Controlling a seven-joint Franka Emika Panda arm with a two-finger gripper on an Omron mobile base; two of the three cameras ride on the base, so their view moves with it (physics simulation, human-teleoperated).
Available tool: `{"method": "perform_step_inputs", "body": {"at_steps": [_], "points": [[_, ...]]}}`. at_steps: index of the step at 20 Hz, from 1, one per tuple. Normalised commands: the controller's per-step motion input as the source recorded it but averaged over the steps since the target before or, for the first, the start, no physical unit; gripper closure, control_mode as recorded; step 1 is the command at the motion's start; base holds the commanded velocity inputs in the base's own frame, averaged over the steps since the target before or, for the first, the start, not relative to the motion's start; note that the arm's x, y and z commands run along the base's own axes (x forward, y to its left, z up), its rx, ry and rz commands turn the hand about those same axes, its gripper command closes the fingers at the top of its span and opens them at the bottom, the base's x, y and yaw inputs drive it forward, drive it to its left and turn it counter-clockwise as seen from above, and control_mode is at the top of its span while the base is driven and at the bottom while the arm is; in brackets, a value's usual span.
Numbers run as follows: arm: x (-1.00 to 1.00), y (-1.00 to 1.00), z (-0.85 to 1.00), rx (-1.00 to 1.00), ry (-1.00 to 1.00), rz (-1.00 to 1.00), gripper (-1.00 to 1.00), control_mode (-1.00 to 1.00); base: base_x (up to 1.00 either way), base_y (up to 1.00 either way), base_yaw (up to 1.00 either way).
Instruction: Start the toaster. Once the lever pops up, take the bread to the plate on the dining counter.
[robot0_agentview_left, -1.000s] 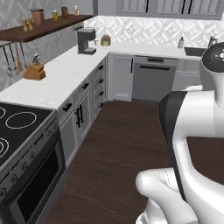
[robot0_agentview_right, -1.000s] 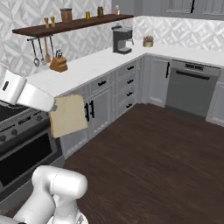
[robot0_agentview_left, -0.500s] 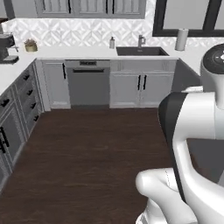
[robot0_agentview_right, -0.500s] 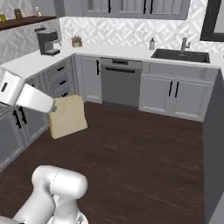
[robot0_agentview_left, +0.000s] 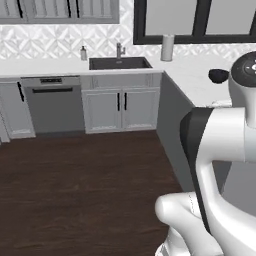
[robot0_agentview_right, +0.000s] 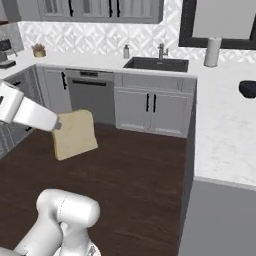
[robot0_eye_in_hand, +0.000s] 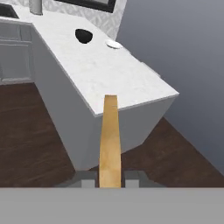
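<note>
One bread (robot0_agentview_right: 75, 134) slice is riding edge-on between the fingers (robot0_eye_in_hand: 110, 178), which are pinching it narrowly; it is hanging over the floor, well short of the table (robot0_eye_in_hand: 109, 70); the plate (robot0_eye_in_hand: 113, 44) is waiting beside the bowl (robot0_eye_in_hand: 83, 36).

Glossy white rounded arm (robot0_agentview_left: 220, 165) — dark joint bands.

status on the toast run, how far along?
Done: bread is out of the toaster, clamped in the claw. In hand: carrying it above the dark floor toward the dining counter. Left: reach the plate beside the bowl and set it down.
</note>
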Motion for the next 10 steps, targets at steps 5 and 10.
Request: {"method": "perform_step_inputs", "body": {"at_steps": [5, 10], "points": [[0.00, 0.00, 0.00, 0.00, 0.00, 0.00, 1.00, 1.00, 0.60, -1.00, 0.00], [0.00, 0.00, 0.00, 0.00, 0.00, 0.00, 1.00, 1.00, 0.06, -1.00, 0.00]]}}
